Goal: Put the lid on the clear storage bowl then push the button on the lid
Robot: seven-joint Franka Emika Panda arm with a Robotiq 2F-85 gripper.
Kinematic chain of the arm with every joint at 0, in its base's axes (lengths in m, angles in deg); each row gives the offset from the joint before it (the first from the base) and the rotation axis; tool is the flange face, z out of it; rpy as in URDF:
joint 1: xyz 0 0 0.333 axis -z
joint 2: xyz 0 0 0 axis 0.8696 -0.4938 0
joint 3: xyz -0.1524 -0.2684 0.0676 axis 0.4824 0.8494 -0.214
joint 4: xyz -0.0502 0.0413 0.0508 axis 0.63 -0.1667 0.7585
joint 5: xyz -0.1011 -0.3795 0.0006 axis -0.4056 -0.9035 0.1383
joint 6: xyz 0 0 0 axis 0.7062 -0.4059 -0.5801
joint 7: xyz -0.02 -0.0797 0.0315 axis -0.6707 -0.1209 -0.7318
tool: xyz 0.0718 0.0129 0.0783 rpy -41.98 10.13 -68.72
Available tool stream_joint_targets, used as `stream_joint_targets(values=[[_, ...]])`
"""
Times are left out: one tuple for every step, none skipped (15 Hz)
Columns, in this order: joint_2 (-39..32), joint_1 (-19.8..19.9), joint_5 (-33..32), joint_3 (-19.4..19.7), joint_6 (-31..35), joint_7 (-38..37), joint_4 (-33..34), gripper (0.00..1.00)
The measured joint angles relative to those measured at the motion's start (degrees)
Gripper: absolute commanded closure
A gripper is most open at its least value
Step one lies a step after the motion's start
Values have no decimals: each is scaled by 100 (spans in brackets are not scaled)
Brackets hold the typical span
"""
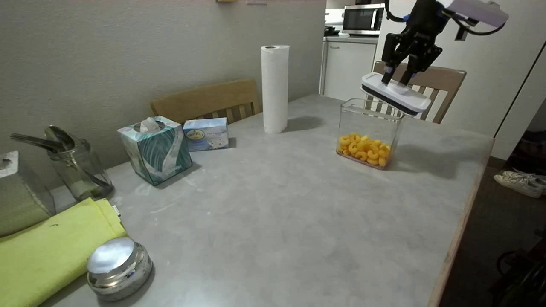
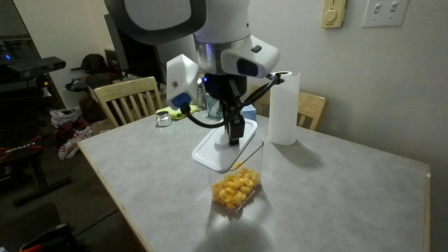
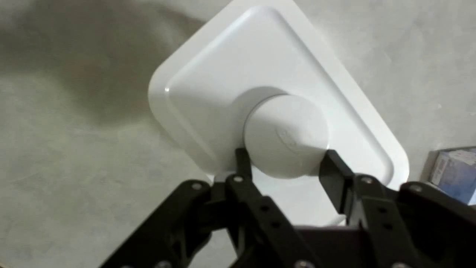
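My gripper (image 1: 395, 81) is shut on the button (image 3: 286, 136), a round knob at the centre of the white lid (image 3: 267, 56). In the wrist view the fingertips (image 3: 284, 156) press on either side of it. The lid hangs tilted above the clear storage bowl (image 1: 367, 123), lower at its right end in an exterior view (image 1: 416, 100). It sits off to one side of the rim; I cannot tell whether it touches. The bowl stands upright with yellow pasta inside; the lid (image 2: 210, 154) hides part of its rim. The bowl is hidden in the wrist view.
A paper towel roll (image 1: 275, 89) stands behind the bowl near the wall. A tea box (image 1: 207, 134), teal tissue box (image 1: 155, 151), cutlery jar (image 1: 81, 170), yellow cloth (image 1: 59, 251) and metal tin (image 1: 119, 268) are further along the table (image 1: 277, 213). Chairs stand at the table's edges.
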Motion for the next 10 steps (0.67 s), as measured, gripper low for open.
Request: stream_joint_targets(values=[[-28, 9, 172, 0, 1, 57, 53, 75], [-66, 19, 286, 0, 2, 99, 116, 75], [-106, 31, 339, 0, 2, 109, 180, 75], [-148, 46, 363, 0, 2, 111, 247, 75], [-188, 68, 372, 1, 2, 116, 307, 75], [-236, 92, 382, 2, 2, 129, 367, 75], [-286, 118, 403, 2, 1, 156, 420, 75], [-343, 150, 449, 2, -1, 221, 480, 75], [-412, 181, 532, 2, -5, 326, 542, 75], [-483, 209, 623, -1, -15, 445, 610, 75]])
